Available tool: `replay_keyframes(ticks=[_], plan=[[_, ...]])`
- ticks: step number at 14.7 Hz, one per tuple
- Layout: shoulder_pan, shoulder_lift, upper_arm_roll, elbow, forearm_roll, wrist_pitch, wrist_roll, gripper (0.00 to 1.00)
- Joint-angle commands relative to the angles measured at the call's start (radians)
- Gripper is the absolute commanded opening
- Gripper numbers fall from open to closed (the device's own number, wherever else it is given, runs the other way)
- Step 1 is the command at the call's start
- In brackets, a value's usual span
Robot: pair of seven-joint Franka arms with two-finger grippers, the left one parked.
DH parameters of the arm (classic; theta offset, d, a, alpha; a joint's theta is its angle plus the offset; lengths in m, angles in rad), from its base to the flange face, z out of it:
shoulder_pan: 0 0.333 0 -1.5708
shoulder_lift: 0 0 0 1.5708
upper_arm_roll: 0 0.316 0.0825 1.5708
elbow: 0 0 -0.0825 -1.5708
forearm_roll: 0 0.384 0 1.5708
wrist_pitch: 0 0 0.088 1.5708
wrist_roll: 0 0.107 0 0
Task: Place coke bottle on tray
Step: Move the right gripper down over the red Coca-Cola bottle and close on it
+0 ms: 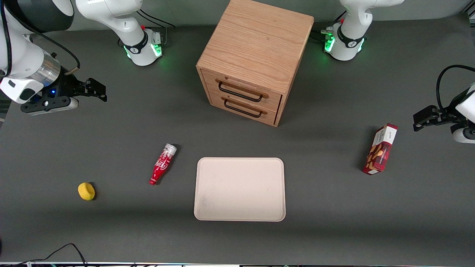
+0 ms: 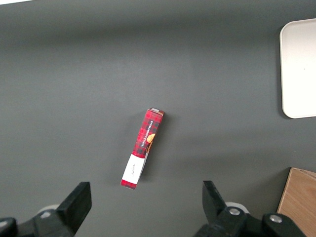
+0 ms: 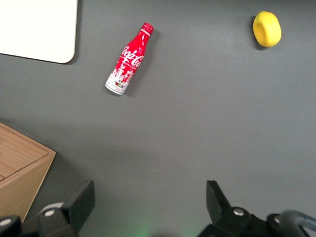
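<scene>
Bottle [image 1: 163, 164] lies flat on the surface [image 1: 111, 230] in the front view, just beside the tray [image 1: 240, 189], neck nearest the camera. The gripper [image 1: 97, 90] hangs wide open and empty, well apart from it and farther from the camera. Nothing sits on the tray. A good grasp, I judge, would cross the body (not the tapering neck). In the left wrist view a red box, a cabinet corner and a bare tray [image 2: 298, 66] corner show. In the right wrist view the bottle [image 3: 128, 59] lies clear of the gripper [image 3: 150, 200], a lemon [image 3: 267, 29] farther off.
</scene>
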Motion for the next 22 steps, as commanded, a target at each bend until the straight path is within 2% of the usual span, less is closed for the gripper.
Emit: replay_keyframes(ticks=[1, 5, 7, 9, 12, 16, 22], plan=[[0.002, 0.03, -0.016, 0.067, 0.022, -0.075, 0.025, 1.0], [0.011, 0.097, -0.002, 0.124, 0.017, -0.104, 0.035, 1.0], [0.014, 0.172, 0.013, 0.165, 0.023, -0.106, 0.149, 1.0], [0.012, 0.257, 0.068, 0.186, 0.022, -0.08, 0.211, 1.0], [0.015, 0.358, 0.076, 0.174, 0.023, 0.067, 0.24, 1.0], [0.015, 0.531, 0.117, 0.174, 0.011, 0.276, 0.441, 1.0], [0.015, 0.639, 0.119, 0.079, 0.011, 0.566, 0.558, 1.0]])
